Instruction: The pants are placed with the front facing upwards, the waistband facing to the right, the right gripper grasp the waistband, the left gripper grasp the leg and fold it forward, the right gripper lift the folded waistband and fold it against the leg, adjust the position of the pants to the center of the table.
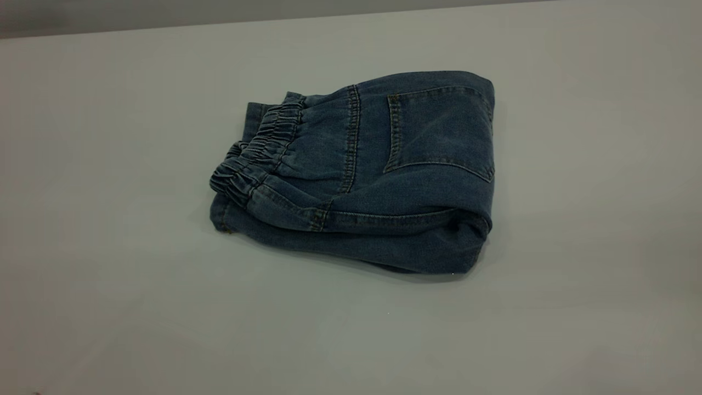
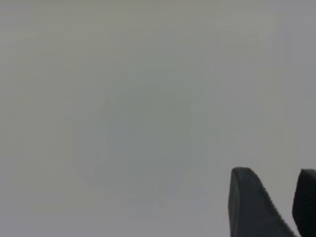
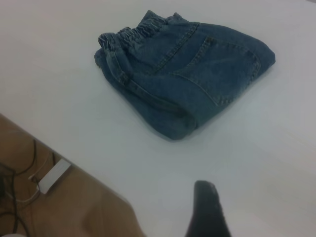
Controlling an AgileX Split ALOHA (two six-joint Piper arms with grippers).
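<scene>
The pants (image 1: 373,175) lie folded into a compact blue denim bundle near the middle of the table (image 1: 109,285), back pocket (image 1: 439,131) facing up. The ruffled waistband (image 1: 258,153) rests on top at the bundle's left end, over the leg fabric. No arm appears in the exterior view. My left gripper (image 2: 276,190) hangs open over bare table, with nothing between its fingers. My right gripper (image 3: 207,212) is held back near the table's edge, well clear of the pants (image 3: 187,74) and the waistband (image 3: 133,34).
The right wrist view shows the table's edge (image 3: 74,153) with brown floor beyond it, where a white box (image 3: 53,175) and dark cables lie. White tabletop surrounds the pants on all sides.
</scene>
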